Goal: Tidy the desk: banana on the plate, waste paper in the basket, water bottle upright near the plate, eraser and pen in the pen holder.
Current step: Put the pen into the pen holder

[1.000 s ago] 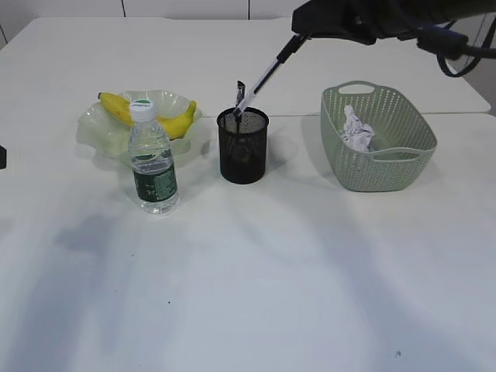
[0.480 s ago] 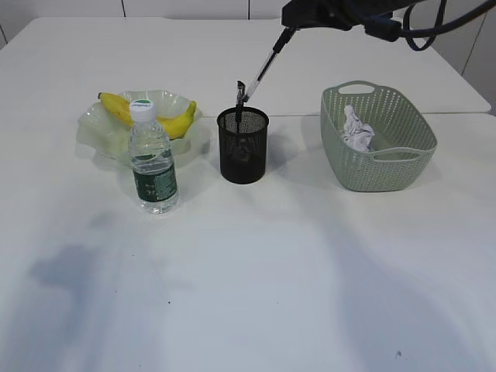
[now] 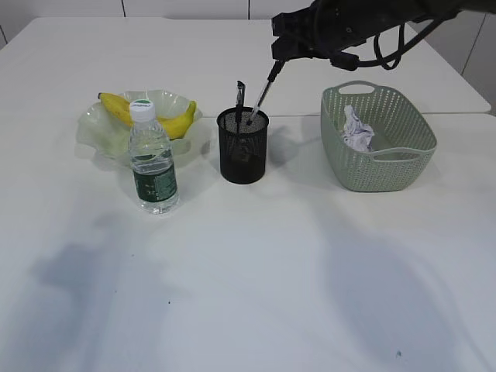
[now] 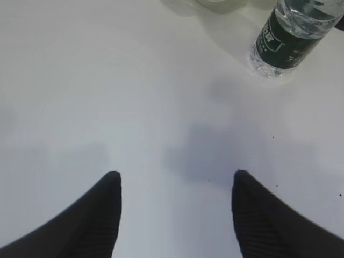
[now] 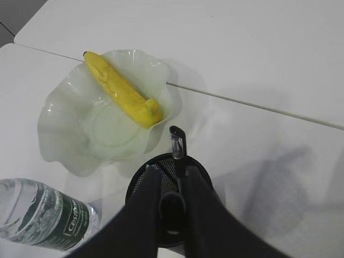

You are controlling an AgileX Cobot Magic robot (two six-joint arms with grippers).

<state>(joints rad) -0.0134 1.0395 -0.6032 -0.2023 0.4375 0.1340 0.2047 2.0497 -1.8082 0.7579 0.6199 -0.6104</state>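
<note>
right gripper (image 5: 171,204) clamped on pen (image 3: 262,94), tip inside pen holder (image 3: 242,146) at frame centre. left gripper (image 4: 174,185) spread wide above bare desk (image 4: 107,97). banana (image 3: 124,110) on plate (image 3: 93,128), upper left; water bottle (image 3: 153,159) upright just beside. waste paper (image 3: 356,130) in basket (image 3: 387,167), right.

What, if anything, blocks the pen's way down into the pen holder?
Nothing visible. The right claw holds the pen tilted, its lower end already inside the pen holder. Another pen stands at the rim, beside it.
</note>
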